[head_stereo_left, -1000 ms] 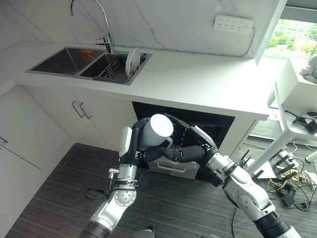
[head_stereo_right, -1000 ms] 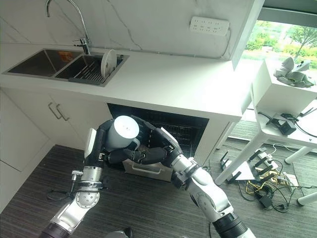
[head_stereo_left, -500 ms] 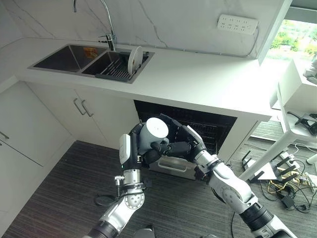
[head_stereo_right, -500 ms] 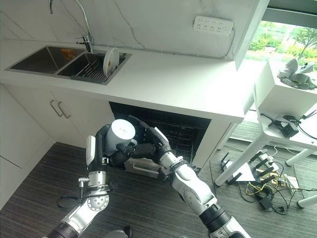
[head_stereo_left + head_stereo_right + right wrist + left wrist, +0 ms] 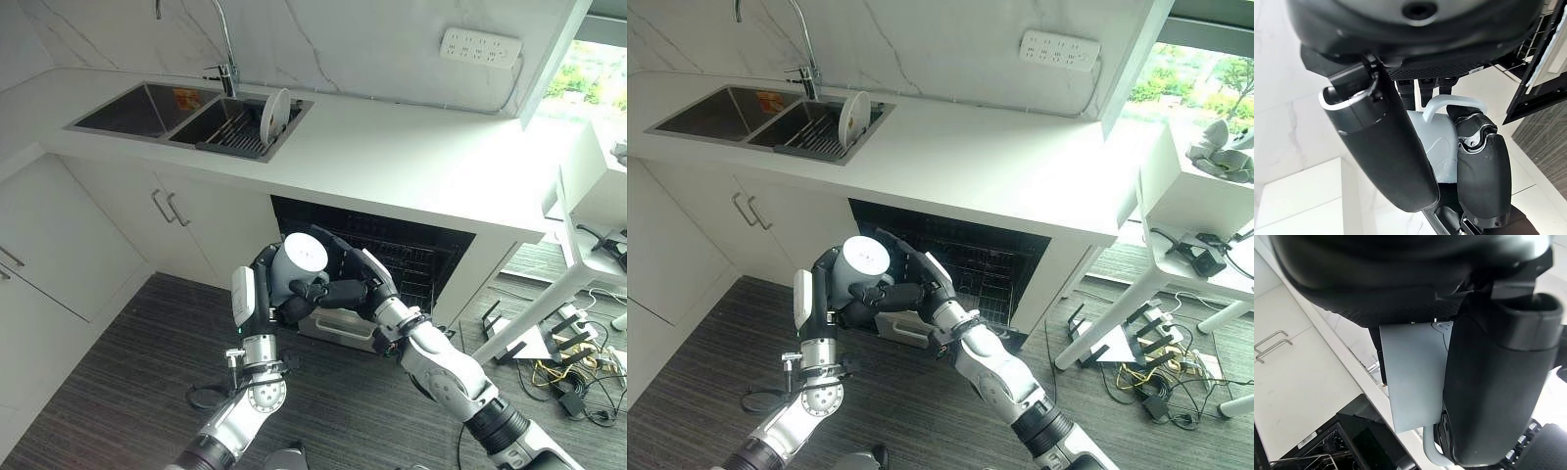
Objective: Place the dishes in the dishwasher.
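**A:** The mug (image 5: 302, 262), where is it?

**B:** The white mug sits between both robot hands, upside down with its flat base up, held in front of the open dishwasher (image 5: 392, 257) under the bench (image 5: 411, 162). The left robot hand (image 5: 263, 292) has its fingers curled round the mug's near side; in its wrist view the mug's pale wall shows right against the thumb, with the handle (image 5: 1431, 455) curving out beyond it.

**A:** And the right one?

**B:** The right robot hand (image 5: 348, 289) comes in from the other side, its fingers still open around the mug. Its wrist view shows the mug's handle arching just past the fingers, thumb and fingers not yet closed on the mug's body.

**A:** What is beyond the hands?

**B:** The dark wire rack (image 5: 989, 259) inside the dishwasher lies just behind the right robot hand, and a grey pulled-out front (image 5: 338, 328) sits just below both. Well away, up past the left robot hand, a white plate (image 5: 275, 111) stands on edge in a drying rack (image 5: 235, 137) in the sink (image 5: 137, 110), by the tap (image 5: 225, 49).
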Available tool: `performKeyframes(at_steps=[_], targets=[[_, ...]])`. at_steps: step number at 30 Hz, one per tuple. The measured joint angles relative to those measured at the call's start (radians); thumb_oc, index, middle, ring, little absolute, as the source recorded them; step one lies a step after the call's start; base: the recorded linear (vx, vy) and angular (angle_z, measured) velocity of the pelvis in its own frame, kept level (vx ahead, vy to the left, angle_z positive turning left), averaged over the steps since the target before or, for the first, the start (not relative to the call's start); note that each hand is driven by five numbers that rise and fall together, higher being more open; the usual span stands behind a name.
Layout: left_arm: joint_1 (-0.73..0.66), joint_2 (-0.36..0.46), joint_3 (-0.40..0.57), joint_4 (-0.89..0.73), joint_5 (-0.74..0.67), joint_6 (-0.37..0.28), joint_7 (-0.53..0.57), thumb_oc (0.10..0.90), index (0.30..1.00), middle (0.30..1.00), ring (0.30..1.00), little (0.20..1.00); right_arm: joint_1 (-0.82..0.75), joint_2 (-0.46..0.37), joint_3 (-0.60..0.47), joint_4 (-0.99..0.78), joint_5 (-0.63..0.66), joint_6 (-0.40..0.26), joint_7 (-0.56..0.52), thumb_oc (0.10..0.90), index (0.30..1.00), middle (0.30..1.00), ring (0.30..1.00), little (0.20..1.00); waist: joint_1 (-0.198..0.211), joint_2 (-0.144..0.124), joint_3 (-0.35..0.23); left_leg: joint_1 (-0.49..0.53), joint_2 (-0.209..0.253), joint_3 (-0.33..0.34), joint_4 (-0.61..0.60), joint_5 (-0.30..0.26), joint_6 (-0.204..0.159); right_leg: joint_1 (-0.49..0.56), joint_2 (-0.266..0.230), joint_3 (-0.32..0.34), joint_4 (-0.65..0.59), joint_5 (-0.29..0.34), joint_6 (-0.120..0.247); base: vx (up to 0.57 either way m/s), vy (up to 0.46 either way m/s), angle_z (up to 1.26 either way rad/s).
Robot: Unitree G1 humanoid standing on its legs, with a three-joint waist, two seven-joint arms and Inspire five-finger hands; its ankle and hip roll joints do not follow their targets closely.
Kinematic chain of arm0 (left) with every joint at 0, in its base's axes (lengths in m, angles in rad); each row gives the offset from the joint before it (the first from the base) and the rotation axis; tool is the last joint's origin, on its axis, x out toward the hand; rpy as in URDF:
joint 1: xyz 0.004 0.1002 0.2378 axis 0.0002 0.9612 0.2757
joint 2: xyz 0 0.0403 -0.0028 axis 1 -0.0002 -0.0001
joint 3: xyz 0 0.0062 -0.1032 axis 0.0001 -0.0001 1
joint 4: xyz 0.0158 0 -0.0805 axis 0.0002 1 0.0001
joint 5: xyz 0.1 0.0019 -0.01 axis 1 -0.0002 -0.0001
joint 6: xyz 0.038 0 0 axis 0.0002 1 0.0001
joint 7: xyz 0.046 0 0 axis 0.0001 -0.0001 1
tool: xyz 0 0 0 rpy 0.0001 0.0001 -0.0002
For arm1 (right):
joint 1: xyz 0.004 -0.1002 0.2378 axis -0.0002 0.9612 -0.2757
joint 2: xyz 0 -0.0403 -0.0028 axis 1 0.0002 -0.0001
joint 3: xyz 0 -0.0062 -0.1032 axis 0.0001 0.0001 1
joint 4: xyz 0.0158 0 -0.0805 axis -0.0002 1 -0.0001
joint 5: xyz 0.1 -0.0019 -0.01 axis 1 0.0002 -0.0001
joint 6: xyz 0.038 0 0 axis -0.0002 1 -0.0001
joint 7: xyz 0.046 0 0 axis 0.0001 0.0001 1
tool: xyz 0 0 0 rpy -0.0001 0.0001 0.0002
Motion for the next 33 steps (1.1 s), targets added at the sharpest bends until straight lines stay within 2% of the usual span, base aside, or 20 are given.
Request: performKeyframes(at_steps=[24,25,26,27,28,33], targets=[[-0.001,-0.019,-0.02,0.006,-0.004,0.009,0.04,0.4,0.3,0.3,0.3,0.3,-0.028,0.003,0.056,0.006,-0.007,0.007,-0.048,0.8,0.9,0.9,0.9,0.9,0.018,0.003,0.009,-0.002,-0.001,-0.001,-0.001,0.0,0.0,0.002,0.0,-0.006,-0.007,0.0,0.001,0.0,0.0,0.0],[-0.003,-0.019,-0.022,0.006,-0.004,0.009,0.04,0.4,0.3,0.3,0.3,0.3,-0.028,0.003,0.055,0.006,-0.007,0.007,-0.049,0.712,0.768,0.768,0.768,0.768,0.02,0.003,0.009,-0.002,-0.001,-0.001,-0.001,0.0,0.0,0.002,0.0,-0.006,-0.007,0.0,0.001,0.0,0.0,0.0],[-0.005,-0.019,-0.026,0.006,-0.004,0.009,0.04,0.4,0.3,0.3,0.3,0.3,-0.028,0.003,0.054,0.007,-0.007,0.007,-0.053,0.588,0.582,0.582,0.582,0.582,0.023,0.004,0.009,-0.002,-0.001,-0.001,-0.001,0.0,0.0,0.002,0.0,-0.006,-0.007,0.0,0.001,0.0,0.0,0.0],[-0.006,-0.019,-0.029,0.006,-0.004,0.009,0.04,0.4,0.3,0.3,0.3,0.3,-0.028,0.003,0.054,0.007,-0.007,0.007,-0.056,0.552,0.528,0.528,0.528,0.528,0.025,0.004,0.01,-0.002,-0.001,-0.001,-0.001,0.0,0.0,0.002,0.0,-0.006,-0.008,0.0,0.001,0.0,0.0,0.0],[-0.006,-0.019,-0.03,0.006,-0.004,0.009,0.04,0.4,0.3,0.3,0.3,0.3,-0.028,0.003,0.055,0.008,-0.007,0.007,-0.056,0.4,0.3,0.3,0.3,0.3,0.025,0.005,0.01,-0.002,-0.001,-0.001,-0.001,0.0,0.0,0.002,0.0,-0.006,-0.008,0.0,0.001,0.0,0.0,0.0],[-0.025,-0.018,-0.028,0.006,-0.008,0.028,0.039,0.4,0.3,0.3,0.3,0.3,-0.065,0.002,0.061,0.045,-0.036,0.003,-0.062,0.4,0.3,0.3,0.3,0.3,0.027,0.014,0.02,-0.002,-0.002,-0.003,0.0,0.0,0.0,0.004,0.0,-0.007,-0.005,0.0,0.001,0.0,0.0,0.0]])
